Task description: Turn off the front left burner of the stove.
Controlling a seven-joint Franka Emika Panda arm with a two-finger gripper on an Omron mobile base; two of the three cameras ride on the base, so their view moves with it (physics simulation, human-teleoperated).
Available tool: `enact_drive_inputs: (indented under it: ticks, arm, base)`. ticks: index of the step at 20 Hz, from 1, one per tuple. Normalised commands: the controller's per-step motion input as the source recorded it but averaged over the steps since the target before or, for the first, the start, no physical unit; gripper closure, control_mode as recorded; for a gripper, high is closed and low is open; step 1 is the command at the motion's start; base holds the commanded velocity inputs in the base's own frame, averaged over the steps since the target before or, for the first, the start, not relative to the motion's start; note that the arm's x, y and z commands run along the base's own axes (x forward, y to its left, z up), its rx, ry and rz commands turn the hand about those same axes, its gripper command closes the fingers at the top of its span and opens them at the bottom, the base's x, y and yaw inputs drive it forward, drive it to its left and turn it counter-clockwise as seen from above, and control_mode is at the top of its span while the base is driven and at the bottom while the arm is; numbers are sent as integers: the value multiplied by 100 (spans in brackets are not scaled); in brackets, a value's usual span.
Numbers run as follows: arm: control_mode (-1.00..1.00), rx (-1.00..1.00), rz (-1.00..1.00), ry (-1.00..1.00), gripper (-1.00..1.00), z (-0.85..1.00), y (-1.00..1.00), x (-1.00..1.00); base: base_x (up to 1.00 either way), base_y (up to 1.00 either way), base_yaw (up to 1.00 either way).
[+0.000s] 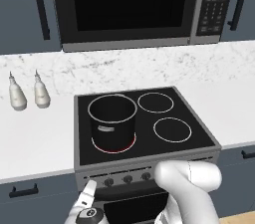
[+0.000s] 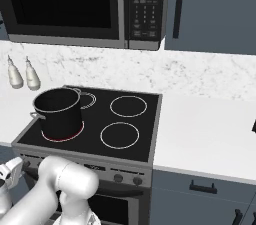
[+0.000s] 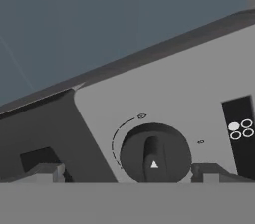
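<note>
The pincer (image 3: pixel 132 170) is being held wide, one fingertip showing on either side of a round dark knob (image 3: pixel 155 152), not touching it. The knob's raised centre bar, marked with a white triangle, is lying between the fingertips and is judged the place to be gripped: rigid, small, probably smooth, turning stiffly on a fixed axis. Beyond and above the pincer, the stove (image 1: pixel 198 124) is carrying a black pot (image 1: pixel 112 120) on the front left burner (image 1: pixel 115 149), which is glowing red.
</note>
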Motion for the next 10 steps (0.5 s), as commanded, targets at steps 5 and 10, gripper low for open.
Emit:
enact_drive_inputs:
  ticks: [5,10]
  arm:
    - [-100,0,0,0,100,-4,0,14]
    - [-100,0,0,0,100,0,0,6]
  base:
    - [0,0,0]
    - [0,0,0]
